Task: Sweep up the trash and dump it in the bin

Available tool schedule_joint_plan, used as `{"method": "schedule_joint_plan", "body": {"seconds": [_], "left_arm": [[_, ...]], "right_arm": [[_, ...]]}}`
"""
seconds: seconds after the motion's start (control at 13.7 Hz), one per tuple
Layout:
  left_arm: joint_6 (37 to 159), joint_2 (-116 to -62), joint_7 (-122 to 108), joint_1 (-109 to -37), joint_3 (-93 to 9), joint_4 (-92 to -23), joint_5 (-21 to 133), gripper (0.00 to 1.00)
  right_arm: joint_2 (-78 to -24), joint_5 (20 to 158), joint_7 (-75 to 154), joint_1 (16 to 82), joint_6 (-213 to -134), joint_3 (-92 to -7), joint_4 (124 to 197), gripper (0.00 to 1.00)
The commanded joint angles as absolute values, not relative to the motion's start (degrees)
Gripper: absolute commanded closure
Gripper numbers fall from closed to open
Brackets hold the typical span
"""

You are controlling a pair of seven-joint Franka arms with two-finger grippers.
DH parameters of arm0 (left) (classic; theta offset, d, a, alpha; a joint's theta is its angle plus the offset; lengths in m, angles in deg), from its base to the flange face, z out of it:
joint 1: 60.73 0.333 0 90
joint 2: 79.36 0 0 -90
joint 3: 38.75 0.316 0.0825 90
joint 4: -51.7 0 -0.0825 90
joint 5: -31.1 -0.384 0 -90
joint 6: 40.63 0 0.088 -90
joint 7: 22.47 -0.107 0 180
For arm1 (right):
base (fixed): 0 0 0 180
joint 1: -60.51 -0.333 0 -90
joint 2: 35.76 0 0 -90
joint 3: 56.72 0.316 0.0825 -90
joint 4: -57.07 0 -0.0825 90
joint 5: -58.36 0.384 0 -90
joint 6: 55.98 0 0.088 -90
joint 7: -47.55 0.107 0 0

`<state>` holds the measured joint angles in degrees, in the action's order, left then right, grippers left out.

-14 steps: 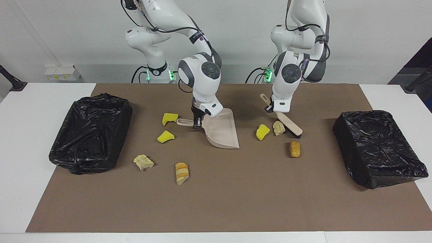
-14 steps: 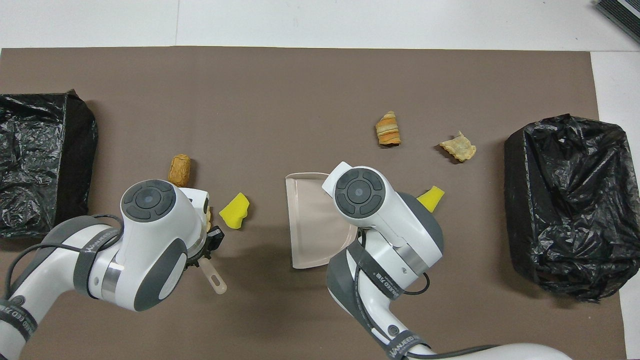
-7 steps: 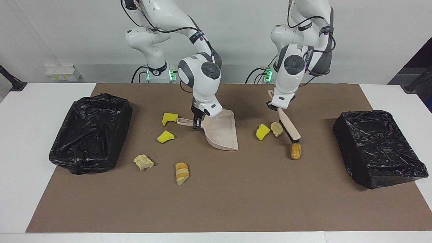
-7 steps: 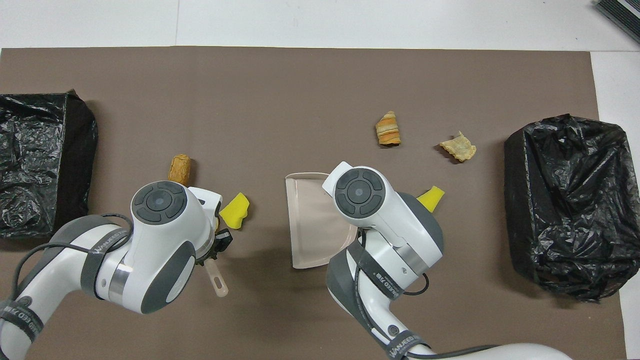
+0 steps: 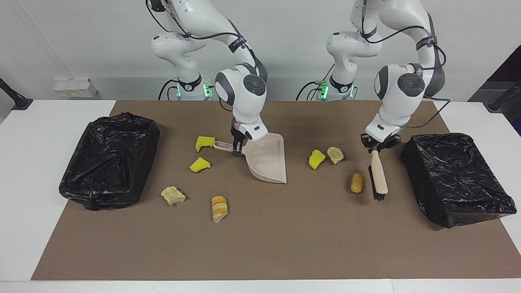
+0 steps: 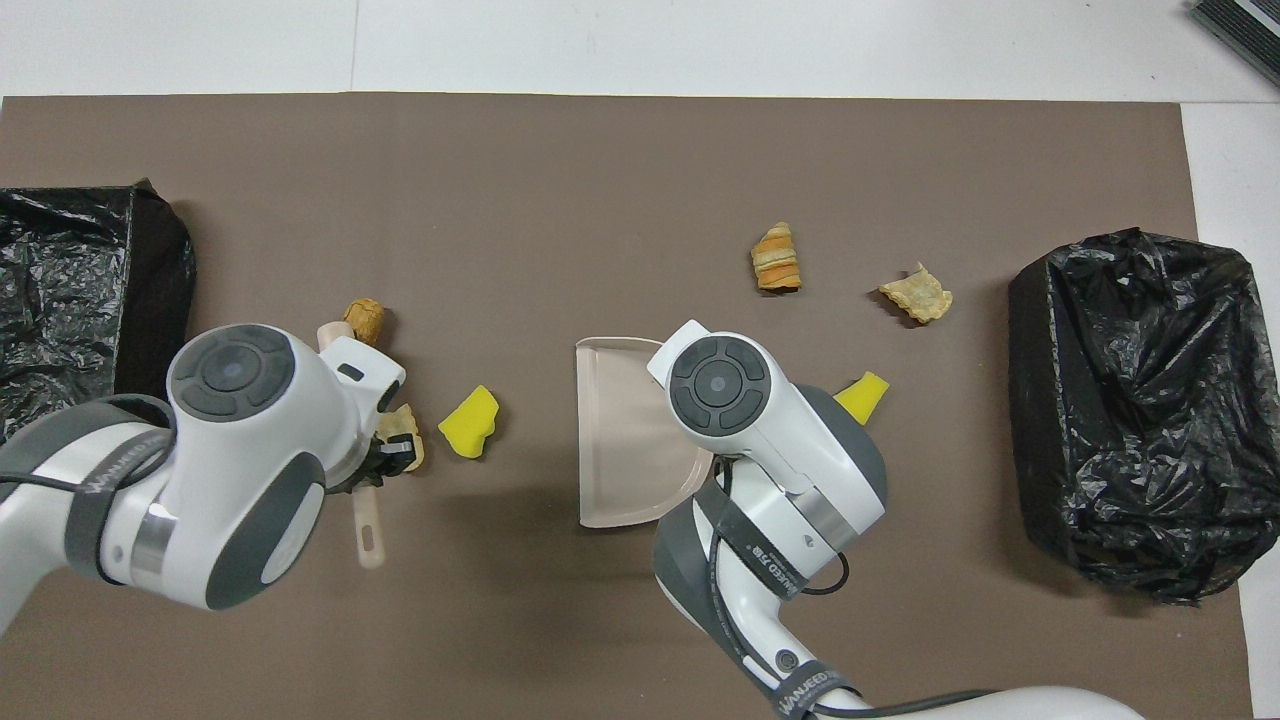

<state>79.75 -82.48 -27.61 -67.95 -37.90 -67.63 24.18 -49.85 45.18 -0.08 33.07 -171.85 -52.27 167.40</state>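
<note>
My left gripper (image 5: 380, 144) is shut on the handle of the beige brush (image 5: 379, 176). The brush's bristles are lifted above the mat, beside an orange lump (image 5: 357, 182) (image 6: 365, 317). A tan lump (image 5: 335, 154) and a yellow chunk (image 5: 316, 158) lie between the brush and the dustpan. My right gripper (image 5: 237, 147) is shut on the handle of the beige dustpan (image 5: 266, 161) (image 6: 620, 430), whose front edge rests on the mat. Two yellow chunks (image 5: 204, 143) (image 5: 199, 164), a tan lump (image 5: 173, 195) and a striped orange lump (image 5: 219, 208) lie toward the right arm's end.
A black-lined bin (image 5: 456, 177) stands at the left arm's end of the brown mat, close beside the brush. A second black-lined bin (image 5: 110, 158) stands at the right arm's end. White table (image 5: 24, 195) surrounds the mat.
My left gripper has swung the brush from beside the tan lump over to the bin side of the orange lump. The dustpan has barely shifted.
</note>
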Motion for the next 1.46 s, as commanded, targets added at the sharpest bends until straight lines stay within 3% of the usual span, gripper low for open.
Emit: {"method": "schedule_joint_plan", "body": {"seconds": [0.0, 0.29, 0.81, 1.39], "left_arm": [[80.04, -89.1, -34.76, -66.18, -38.66, -59.93, 22.4, 1.0], [80.4, -90.35, -36.96, -66.26, -38.84, -62.9, 18.97, 1.0], [72.07, -82.36, -27.5, -68.97, -39.19, -74.42, 19.58, 1.0], [74.15, -81.73, -12.8, -80.13, -39.37, -75.31, 34.86, 1.0]], "right_arm": [[-49.29, 44.73, 2.11, 33.0, -171.47, -52.15, 167.81, 1.0], [-49.29, 44.82, 2.11, 33.0, -171.47, -52.07, 167.81, 1.0], [-49.29, 44.82, 2.02, 33.09, -171.56, -52.15, 167.81, 1.0], [-49.29, 44.82, 2.11, 33.09, -171.64, -52.07, 167.81, 1.0]]}}
